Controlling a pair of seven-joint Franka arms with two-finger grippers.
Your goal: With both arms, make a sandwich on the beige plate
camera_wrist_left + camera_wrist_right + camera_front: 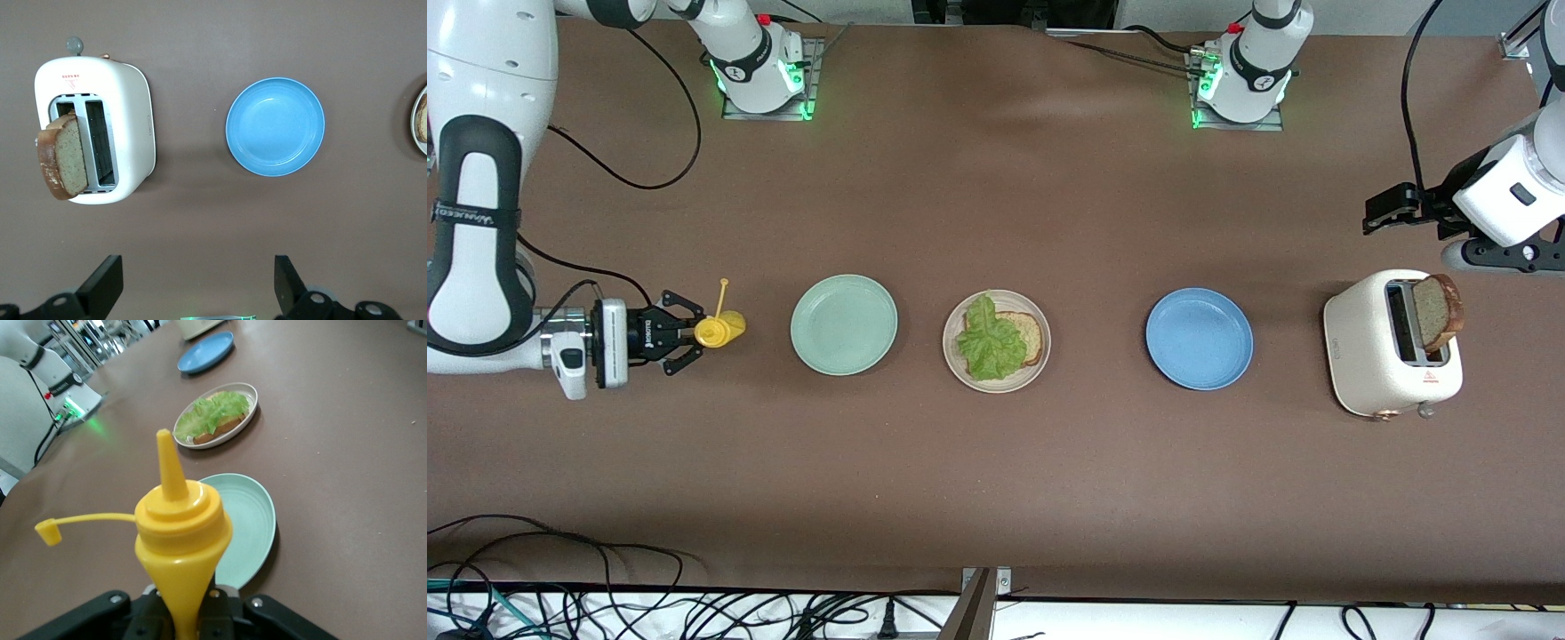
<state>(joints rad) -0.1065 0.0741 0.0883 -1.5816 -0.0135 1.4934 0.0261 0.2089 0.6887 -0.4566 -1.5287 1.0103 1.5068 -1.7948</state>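
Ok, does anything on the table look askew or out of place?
Only the bread slice in the toaster: it sticks up out of a slot, tilted. On the beige plate, lettuce covers the other bread slice. Nothing is spilled.

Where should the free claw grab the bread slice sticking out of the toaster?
Grip the bread slice by its raised upper half, coming straight down from above. It stands on edge, leaning out of the toaster slot, so the open left claw can pinch its flat faces.
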